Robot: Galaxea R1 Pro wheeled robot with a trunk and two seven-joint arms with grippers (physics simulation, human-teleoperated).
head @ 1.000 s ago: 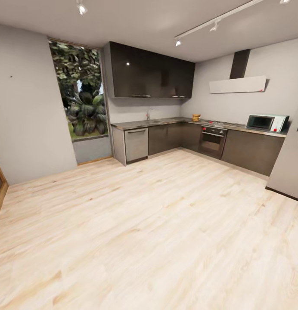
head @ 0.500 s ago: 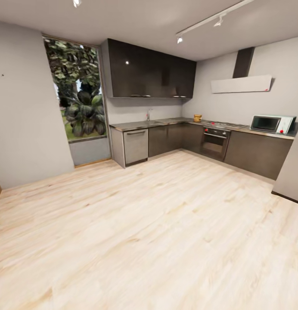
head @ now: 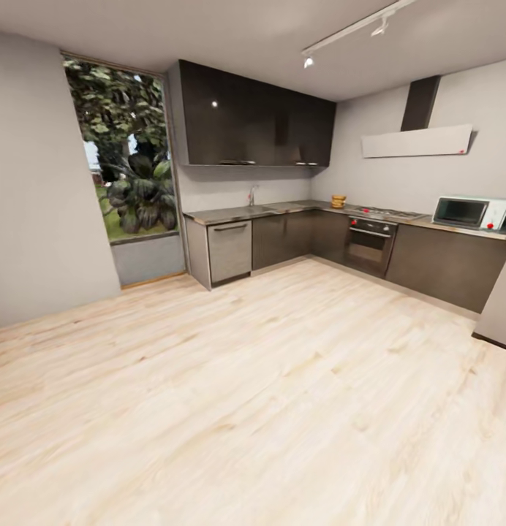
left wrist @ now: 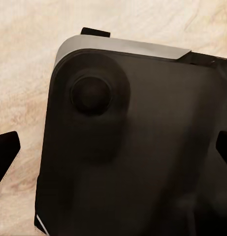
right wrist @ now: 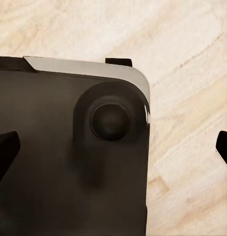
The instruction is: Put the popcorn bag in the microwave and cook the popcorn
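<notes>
Black fingertips of your left gripper [left wrist: 113, 150] sit at opposite edges of the left wrist view, spread wide apart with nothing between them; below them lies the dark, rounded robot base [left wrist: 133, 147] with its pale grey rim, over the light wood floor [left wrist: 24, 59]. Your right gripper [right wrist: 113, 147] looks the same in the right wrist view: fingers wide apart, empty, above the base and the wood planks.

From your head camera, that floor stretches across to an L-shaped run of dark cabinets. The grey countertop [head: 231, 212] tops them. The popcorn bag [head: 338, 200] stands on it near the corner, just beside the hob [head: 381, 213], a small tan shape too far off for detail. The microwave [head: 472, 212] sits on the same countertop well apart from the bag, at the far right end, beyond the built-in oven [head: 368, 247]. Dark wall cabinets [head: 253, 117] hang above, and a tall window [head: 121, 146] shows greenery on the left.
</notes>
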